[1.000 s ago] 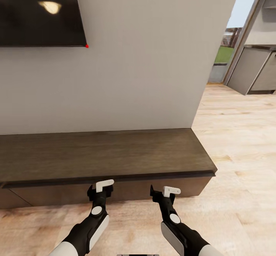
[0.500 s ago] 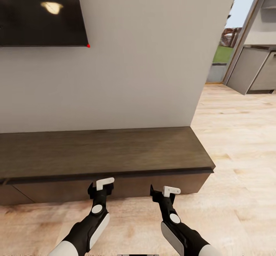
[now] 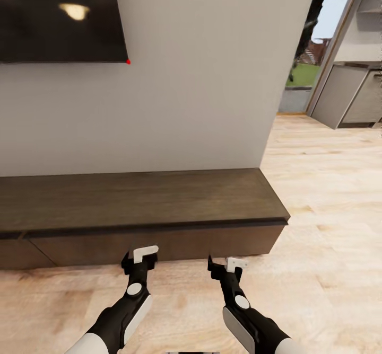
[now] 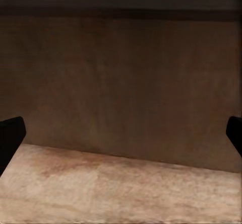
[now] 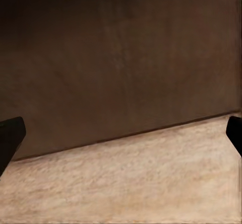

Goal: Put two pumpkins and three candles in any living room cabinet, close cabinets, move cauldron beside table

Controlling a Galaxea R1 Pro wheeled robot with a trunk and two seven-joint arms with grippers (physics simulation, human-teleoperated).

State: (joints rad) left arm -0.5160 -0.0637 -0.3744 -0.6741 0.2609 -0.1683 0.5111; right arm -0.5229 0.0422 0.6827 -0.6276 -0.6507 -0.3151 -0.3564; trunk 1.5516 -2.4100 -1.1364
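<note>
The long, low dark-brown cabinet (image 3: 138,197) stands against the grey wall, and its drawer fronts look closed. My left gripper (image 3: 139,261) and right gripper (image 3: 223,266) hover side by side over the floor just in front of it. Both are open and hold nothing. In the left wrist view the black fingertips (image 4: 10,138) sit far apart, facing a drawer front (image 4: 121,83). In the right wrist view the fingertips (image 5: 10,136) are equally spread before the cabinet's base (image 5: 116,63). The pumpkins, candles and cauldron are out of view.
A dark TV screen (image 3: 58,15) hangs on the wall above the cabinet. Light wood floor (image 3: 329,211) stretches to the right past the cabinet's end, toward grey kitchen units (image 3: 350,94) and a window opening (image 3: 305,73).
The whole view has drawn back and shifted, so the cabinet sits higher in the picture with more floor before it. Both arms keep the same pose.
</note>
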